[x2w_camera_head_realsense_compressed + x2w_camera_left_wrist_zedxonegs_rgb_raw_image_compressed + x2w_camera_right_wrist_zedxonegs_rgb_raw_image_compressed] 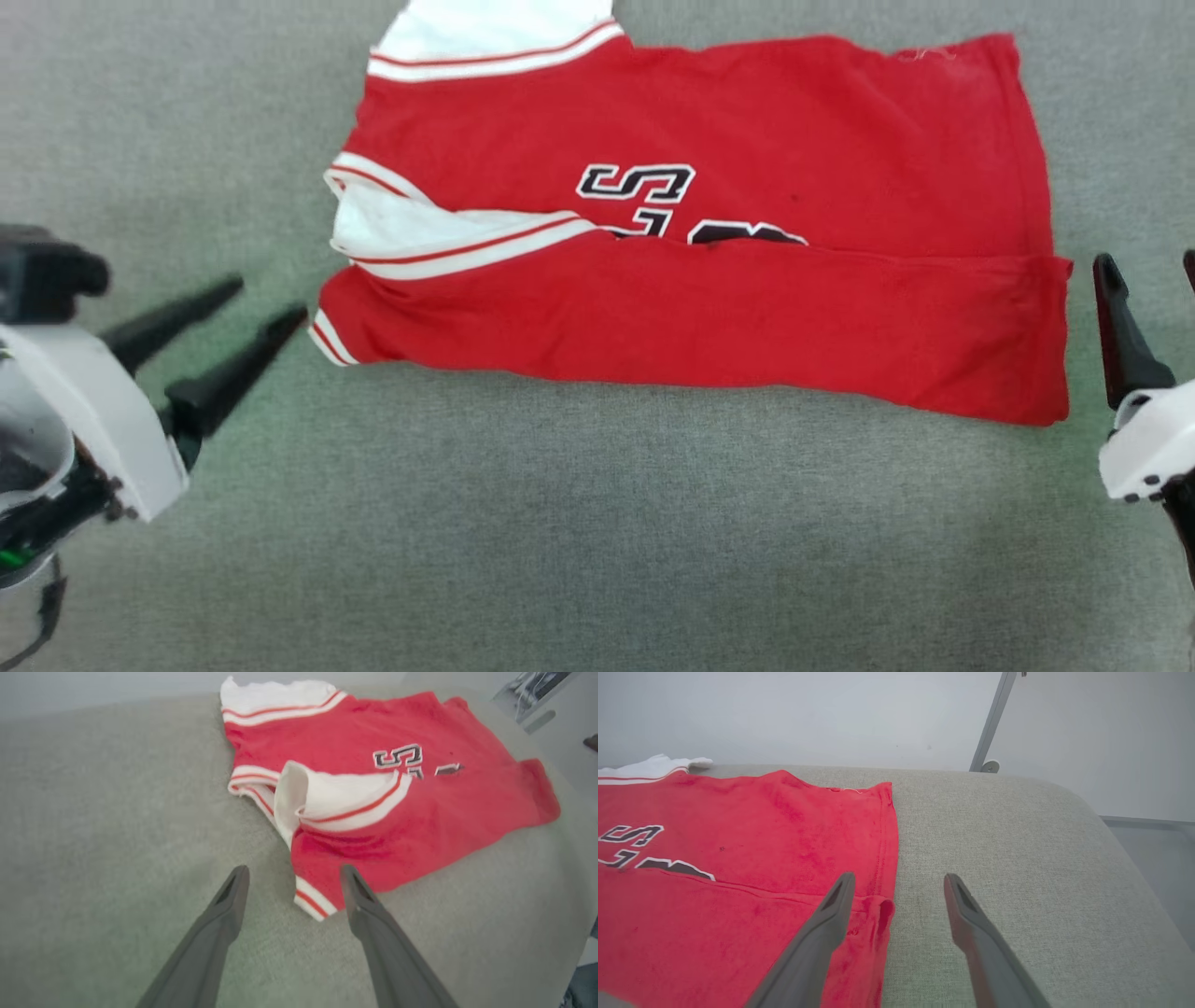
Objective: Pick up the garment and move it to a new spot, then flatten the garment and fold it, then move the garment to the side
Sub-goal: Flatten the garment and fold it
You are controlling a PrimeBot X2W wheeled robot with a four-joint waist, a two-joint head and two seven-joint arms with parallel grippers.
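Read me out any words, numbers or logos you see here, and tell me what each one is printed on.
"S" or "5", I cannot tell which: one black, white-edged character on the red front of the garment.
Unreadable: more black characters right beside it, half hidden under the garment's folded-over part.
Nothing else here is readable.

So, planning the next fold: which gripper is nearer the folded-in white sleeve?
Left. The left gripper sits beside the garment, close to the white sleeve; the right gripper is past the far hem.
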